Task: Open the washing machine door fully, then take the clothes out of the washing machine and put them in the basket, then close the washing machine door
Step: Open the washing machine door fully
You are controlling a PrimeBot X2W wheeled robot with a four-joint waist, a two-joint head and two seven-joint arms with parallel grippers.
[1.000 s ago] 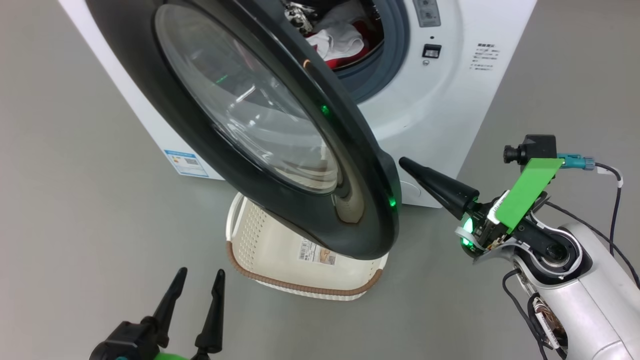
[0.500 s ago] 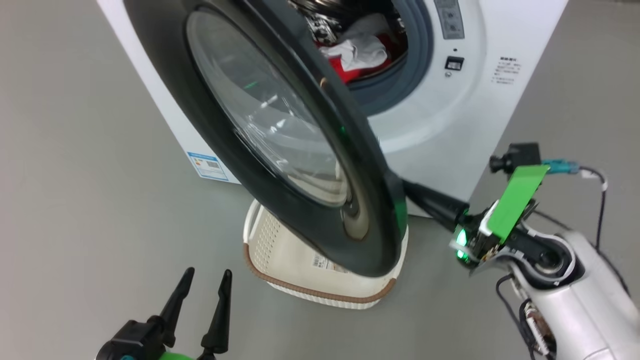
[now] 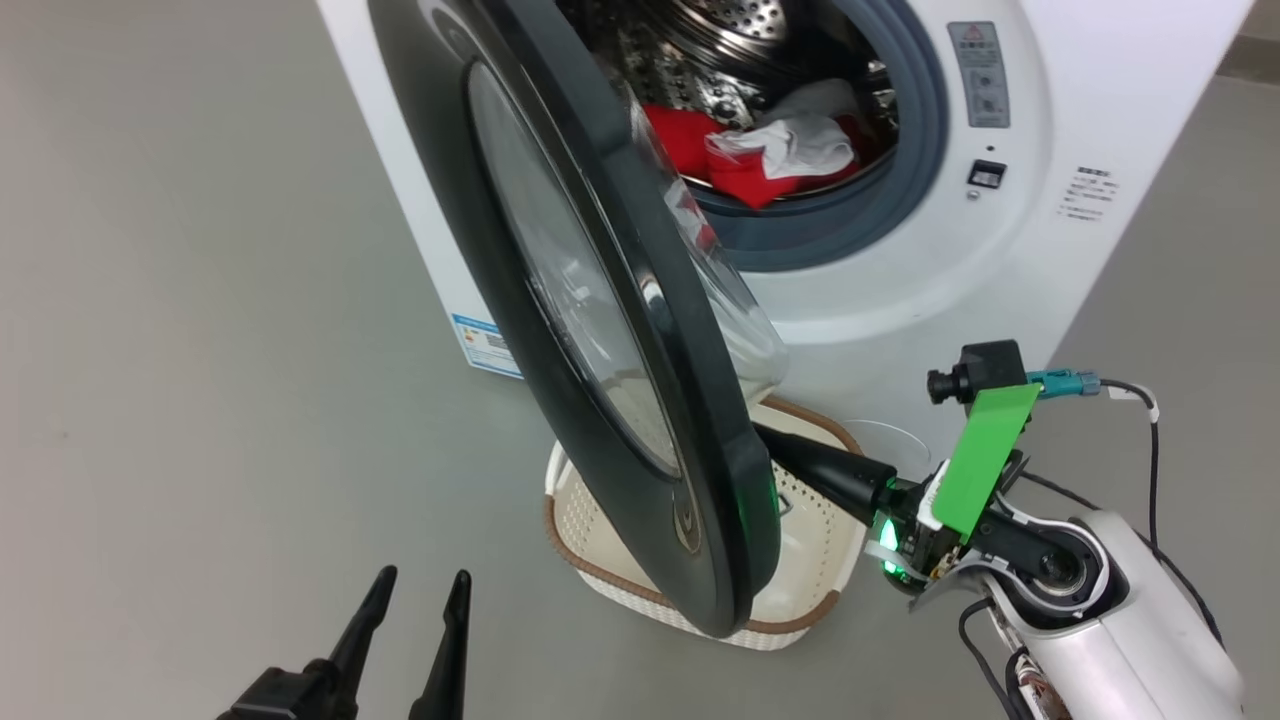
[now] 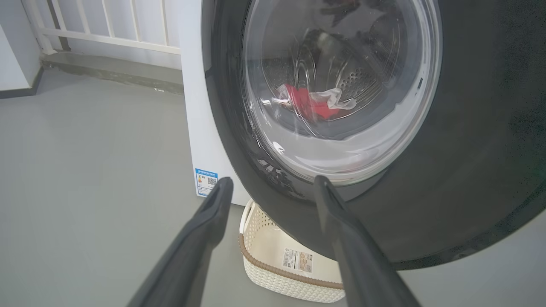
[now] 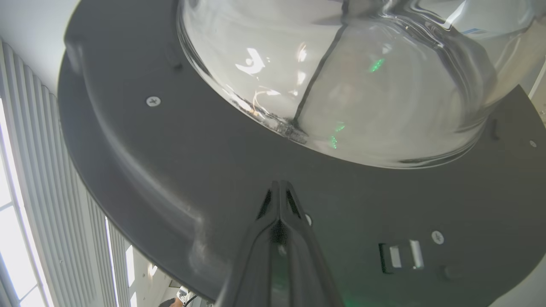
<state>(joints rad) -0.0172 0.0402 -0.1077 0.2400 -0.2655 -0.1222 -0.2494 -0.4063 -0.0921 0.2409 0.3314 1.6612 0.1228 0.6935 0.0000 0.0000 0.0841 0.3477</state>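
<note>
Push on the washing machine door [image 3: 640, 330] not yet finished

The right pincer [image 3: 795, 457] was fully closed with nothing between its fingers. Its joined tips were set against the door's dark inner face, just under the bulging glass bowl [image 5: 341, 85] and beside a small rectangular latch recess [image 5: 401, 256]. From that pincer the door lay straight ahead and to the robot's left. It stood roughly edge-on to the head camera, hinged on the left side of the washing machine [image 3: 900, 290]. By my reading it was only part-way round, and the coming move called for more push leftward, away from the opening. The right arm was the nearer one, already at the door. The left pincer [image 3: 422, 590] hung spread wide and empty, low over the floor [image 3: 200, 350], on the door's outer side and apart from it.

The drum [image 3: 720, 40] held the clothes [image 3: 760, 160]: red garments with a white piece on top, heaped at the bottom front just behind the grey rubber ring [image 3: 915, 140]. The basket [image 3: 590, 500] stood on the floor directly in front of the machine, beneath the door's lower rim. It was empty apart from a paper label [image 4: 298, 259] on its bottom. None of the clothes lay in it, so unloading looked not yet begun.
</note>
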